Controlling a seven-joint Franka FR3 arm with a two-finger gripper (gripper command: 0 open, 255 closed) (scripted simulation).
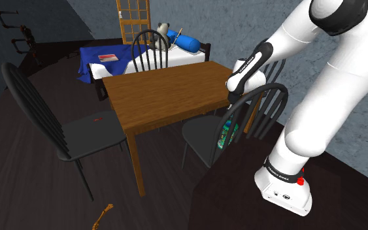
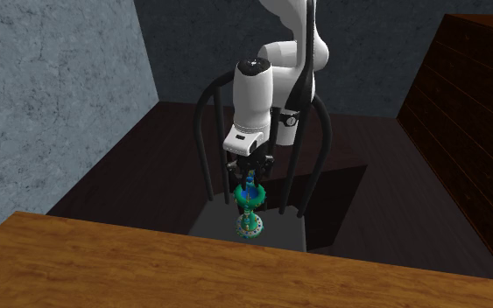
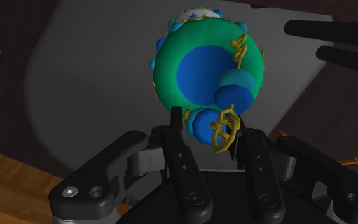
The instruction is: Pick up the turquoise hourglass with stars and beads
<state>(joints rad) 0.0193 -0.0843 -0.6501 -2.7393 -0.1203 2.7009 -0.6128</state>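
The turquoise hourglass (image 2: 250, 210) has green end discs, blue beads and gold trim. It stands upright over the grey seat (image 2: 214, 219) of a black spindle-back chair (image 1: 257, 108) tucked at the wooden table (image 1: 169, 95). In the shoulder view the hourglass (image 1: 227, 134) shows through the chair's spindles. My gripper (image 2: 250, 178) comes straight down on its top end. In the wrist view my gripper (image 3: 214, 130) is shut on the hourglass (image 3: 203, 63), with the fingers (image 3: 179, 149) tight against its beaded upper part. I cannot tell whether its base touches the seat.
The chair's back hoop (image 2: 207, 131) and spindles rise close around my hand. The table edge (image 2: 104, 271) lies just beside the seat. Another black chair (image 1: 65, 131) stands at the shoulder view's left, a bed (image 1: 143, 59) behind the table, and a dark dresser (image 2: 485, 131) at the second exterior view's right.
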